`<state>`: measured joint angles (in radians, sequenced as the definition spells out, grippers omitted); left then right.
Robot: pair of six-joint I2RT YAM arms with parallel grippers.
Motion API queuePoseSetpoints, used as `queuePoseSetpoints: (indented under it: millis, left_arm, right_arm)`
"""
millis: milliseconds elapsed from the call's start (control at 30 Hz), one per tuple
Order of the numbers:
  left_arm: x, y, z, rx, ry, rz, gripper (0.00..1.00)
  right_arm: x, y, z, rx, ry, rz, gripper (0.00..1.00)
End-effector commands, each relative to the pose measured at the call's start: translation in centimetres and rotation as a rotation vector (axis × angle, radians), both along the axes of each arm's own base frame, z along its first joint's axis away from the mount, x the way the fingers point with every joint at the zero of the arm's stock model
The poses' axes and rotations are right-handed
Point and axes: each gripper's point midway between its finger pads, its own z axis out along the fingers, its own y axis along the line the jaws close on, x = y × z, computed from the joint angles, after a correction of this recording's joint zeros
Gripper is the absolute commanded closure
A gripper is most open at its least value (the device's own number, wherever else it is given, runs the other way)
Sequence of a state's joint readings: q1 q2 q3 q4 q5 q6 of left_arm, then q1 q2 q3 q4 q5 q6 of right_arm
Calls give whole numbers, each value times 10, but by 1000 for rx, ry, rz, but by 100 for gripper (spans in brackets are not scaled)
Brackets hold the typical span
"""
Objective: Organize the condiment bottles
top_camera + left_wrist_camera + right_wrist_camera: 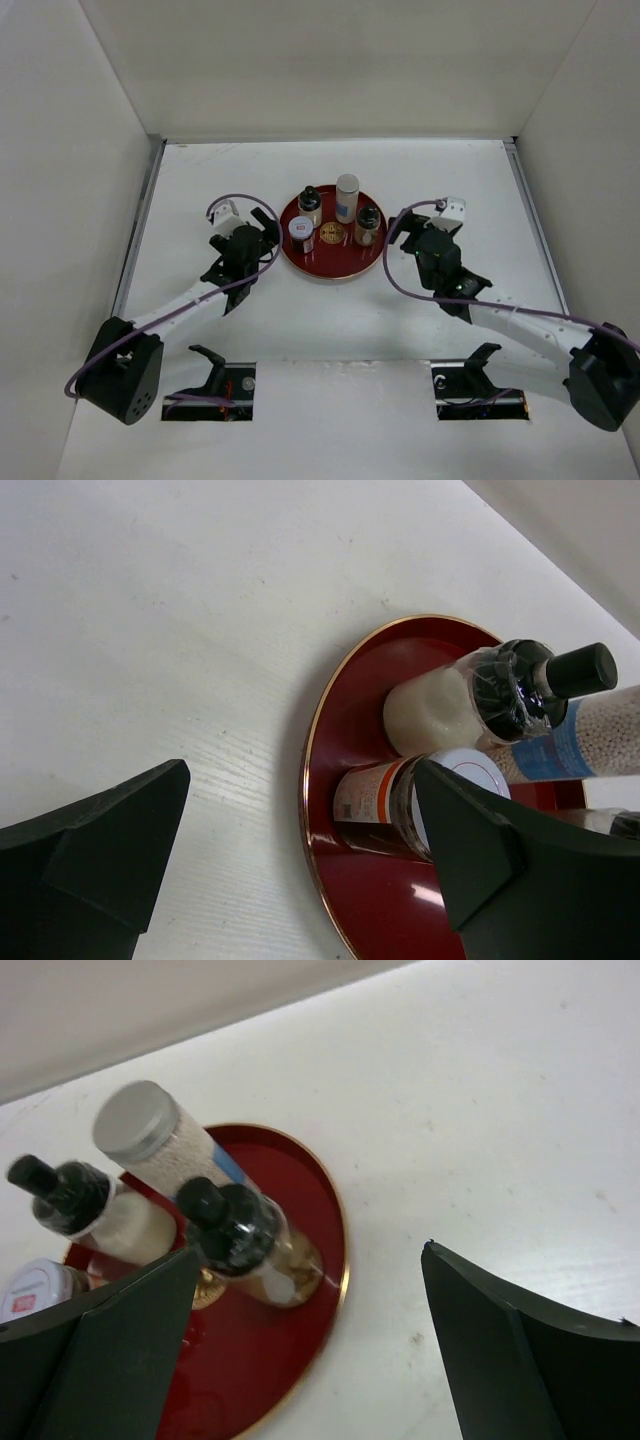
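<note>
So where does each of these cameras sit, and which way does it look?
Top external: overhead behind the robot, looking down at the table; left arm and right arm show.
Left wrist: on the left arm, facing the red tray; its open left gripper shows.
Right wrist: mirrored, open right gripper showing.
All share the tray and condiment bottles.

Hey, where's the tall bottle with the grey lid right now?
In the top view the tall bottle stands at the back of the red tray, between the left black-capped bottle and the right black-capped bottle.

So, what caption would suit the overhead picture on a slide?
Four condiment bottles on a red tray, left gripper and right gripper open alongside.
</note>
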<state>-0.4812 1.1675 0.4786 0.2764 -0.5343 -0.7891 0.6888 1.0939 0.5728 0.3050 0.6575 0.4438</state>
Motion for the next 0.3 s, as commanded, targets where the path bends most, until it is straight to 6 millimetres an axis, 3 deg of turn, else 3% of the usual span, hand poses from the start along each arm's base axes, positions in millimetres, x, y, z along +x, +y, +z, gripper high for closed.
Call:
queuePoseSetpoints:
  millis: [0,267]
  left_arm:
    - [2,-2,30,6,-28,2,0]
    - [-1,-20,71,64,-92,-64,0]
  right_arm:
    - [-9,-16,-12,68,-10,-70,0]
    - [-16,-16,-29,107,-3,-49,0]
